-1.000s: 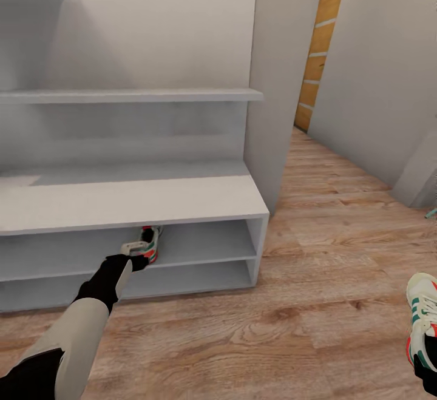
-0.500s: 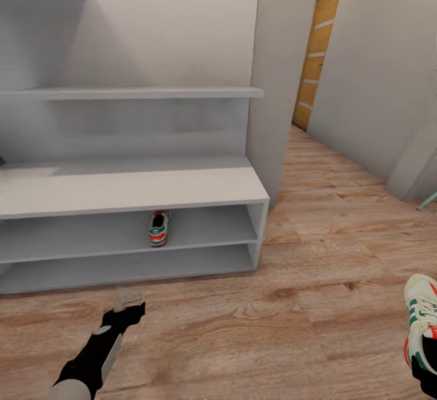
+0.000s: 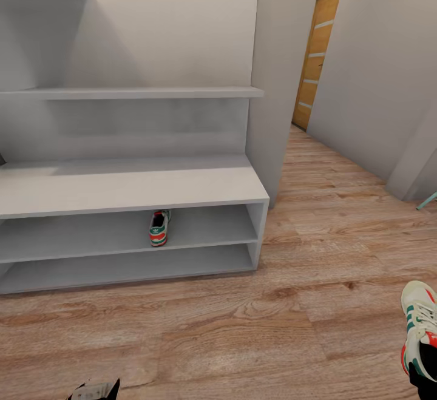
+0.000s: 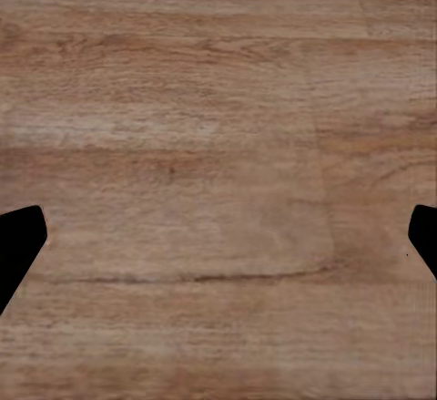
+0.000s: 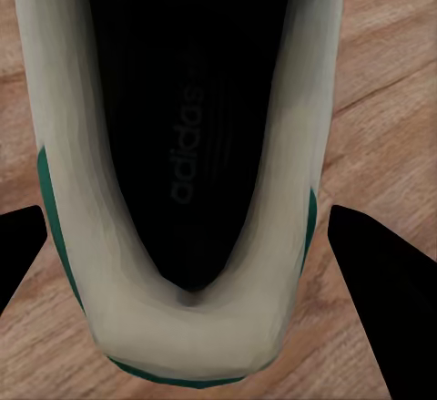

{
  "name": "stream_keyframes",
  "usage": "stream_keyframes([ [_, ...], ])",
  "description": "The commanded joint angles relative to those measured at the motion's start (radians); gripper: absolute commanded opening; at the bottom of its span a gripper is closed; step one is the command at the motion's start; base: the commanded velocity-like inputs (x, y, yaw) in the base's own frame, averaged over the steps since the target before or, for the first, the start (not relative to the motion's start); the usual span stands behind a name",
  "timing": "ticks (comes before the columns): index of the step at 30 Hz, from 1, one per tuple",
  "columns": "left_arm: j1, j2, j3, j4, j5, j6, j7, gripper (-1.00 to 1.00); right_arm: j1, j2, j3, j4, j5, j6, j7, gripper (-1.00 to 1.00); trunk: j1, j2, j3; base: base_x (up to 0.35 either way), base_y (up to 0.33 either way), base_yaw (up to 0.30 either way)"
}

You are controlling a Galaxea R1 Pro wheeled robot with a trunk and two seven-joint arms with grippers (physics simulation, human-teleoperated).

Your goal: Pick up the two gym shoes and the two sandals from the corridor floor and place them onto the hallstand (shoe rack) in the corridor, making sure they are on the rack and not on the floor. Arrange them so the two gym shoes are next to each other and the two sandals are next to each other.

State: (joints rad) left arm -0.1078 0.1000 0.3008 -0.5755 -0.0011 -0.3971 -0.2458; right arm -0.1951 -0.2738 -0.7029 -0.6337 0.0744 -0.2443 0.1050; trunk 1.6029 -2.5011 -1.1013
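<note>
Right gripper (image 5: 205, 254) is clamped on second gym shoe (image 3: 419, 321) at its heel collar; first gym shoe (image 3: 158, 227) on hallstand (image 3: 133, 190) upper shoe shelf. Left gripper (image 4: 218, 236) empty, jaws apart. Risk we see — thin hold, shoe swings, clips the bench edge on insertion.

We count two gym shoes: one (image 3: 158, 228) on the upper low shelf of the hallstand (image 3: 133, 190), centre-left of the frame, one (image 3: 417, 322) at the lower right edge. One hallstand, with two open low shelves. One wooden door (image 3: 316, 60), upper right. Two tools: left (image 3: 94, 391), right (image 3: 425, 379).
</note>
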Motion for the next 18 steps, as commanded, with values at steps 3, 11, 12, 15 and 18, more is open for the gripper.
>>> stream_keyframes([
  [3, 0.009, 0.019, 0.016, 0.006, 0.025, -0.007, -0.012, 1.0, -0.001, 0.001, -0.007, 0.0, 0.007, -0.006, 0.008, -1.0, 0.0, 0.0, -0.001, 0.0, 0.0, 0.0],
  [11, 0.014, 0.018, 0.016, 0.044, 0.036, -0.011, -0.012, 1.0, -0.001, 0.021, -0.007, 0.0, 0.005, -0.009, 0.001, -1.0, 0.0, 0.0, -0.001, -0.098, 0.099, 0.0],
  [12, 0.014, 0.018, 0.017, 0.044, 0.036, -0.011, -0.012, 1.0, -0.001, 0.021, -0.007, 0.0, 0.005, -0.009, 0.001, -1.0, 0.0, 0.0, -0.001, -0.222, 0.226, 0.0],
  [15, 0.014, 0.019, 0.018, 0.045, 0.037, -0.011, -0.012, 1.0, -0.001, 0.021, -0.007, 0.0, 0.005, -0.009, 0.001, -1.0, 0.0, 0.0, -0.001, -0.225, 0.228, 0.0],
  [18, 0.014, 0.019, 0.019, 0.045, 0.038, -0.011, -0.012, 1.0, -0.002, 0.021, -0.007, 0.0, 0.005, -0.009, 0.001, -1.0, 0.0, 0.0, -0.001, -0.226, 0.23, 0.0],
])
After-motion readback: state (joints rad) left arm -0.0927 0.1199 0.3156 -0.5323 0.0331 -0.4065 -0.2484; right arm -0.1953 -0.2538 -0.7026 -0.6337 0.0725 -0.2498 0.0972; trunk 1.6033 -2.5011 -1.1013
